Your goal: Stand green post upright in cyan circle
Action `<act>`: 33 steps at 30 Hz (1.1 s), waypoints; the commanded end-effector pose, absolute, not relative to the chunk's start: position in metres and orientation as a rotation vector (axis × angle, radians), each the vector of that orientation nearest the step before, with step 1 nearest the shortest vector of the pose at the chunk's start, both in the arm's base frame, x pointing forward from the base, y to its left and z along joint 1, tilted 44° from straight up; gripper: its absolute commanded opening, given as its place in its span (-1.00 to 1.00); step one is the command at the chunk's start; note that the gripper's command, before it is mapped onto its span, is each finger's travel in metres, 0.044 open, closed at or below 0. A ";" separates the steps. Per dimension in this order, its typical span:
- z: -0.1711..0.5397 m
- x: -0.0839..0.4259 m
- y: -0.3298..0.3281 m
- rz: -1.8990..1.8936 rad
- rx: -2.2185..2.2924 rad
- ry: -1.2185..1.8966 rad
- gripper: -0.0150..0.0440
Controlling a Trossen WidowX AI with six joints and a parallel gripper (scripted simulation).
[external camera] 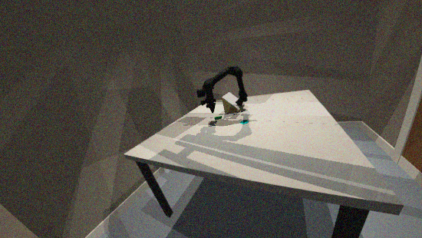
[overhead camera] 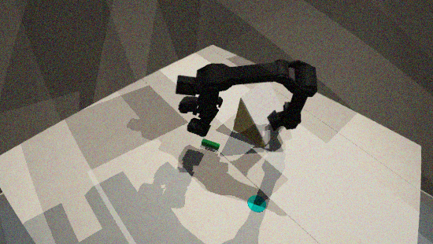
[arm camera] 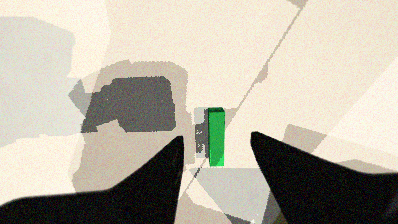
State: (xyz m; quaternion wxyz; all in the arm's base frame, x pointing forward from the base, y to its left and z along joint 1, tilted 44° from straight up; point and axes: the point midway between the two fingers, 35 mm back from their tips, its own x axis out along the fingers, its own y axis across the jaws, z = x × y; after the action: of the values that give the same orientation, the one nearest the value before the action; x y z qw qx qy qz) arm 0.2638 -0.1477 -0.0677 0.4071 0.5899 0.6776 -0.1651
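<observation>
At centre frame the green post (overhead camera: pixel 210 144) lies flat on the pale desk (overhead camera: pixel 354 177), just below the black gripper (overhead camera: pixel 197 127). An olive pyramid (overhead camera: pixel 245 123) stands to its right. The cyan circle (overhead camera: pixel 257 204) sits well apart, toward the lower right.

Gripper (overhead camera: pixel 197 127) hangs above green post (overhead camera: pixel 210 144), fingers half apart with nothing between, a gap on each side of the post in wrist view; tan pyramid (overhead camera: pixel 246 124) stands just beside the post, toward the arm base; table (overhead camera: pixel 354 185) from post to cyan circle (overhead camera: pixel 257 204) carries only shadows; circle well apart from pyramid.
</observation>
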 end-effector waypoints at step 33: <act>-0.082 0.260 -0.131 -0.425 1.503 1.727 -0.42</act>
State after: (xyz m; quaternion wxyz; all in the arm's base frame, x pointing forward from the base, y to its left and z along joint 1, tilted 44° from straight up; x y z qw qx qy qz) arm 0.2583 -0.1235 -0.0879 0.3899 0.5950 0.6827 -0.1668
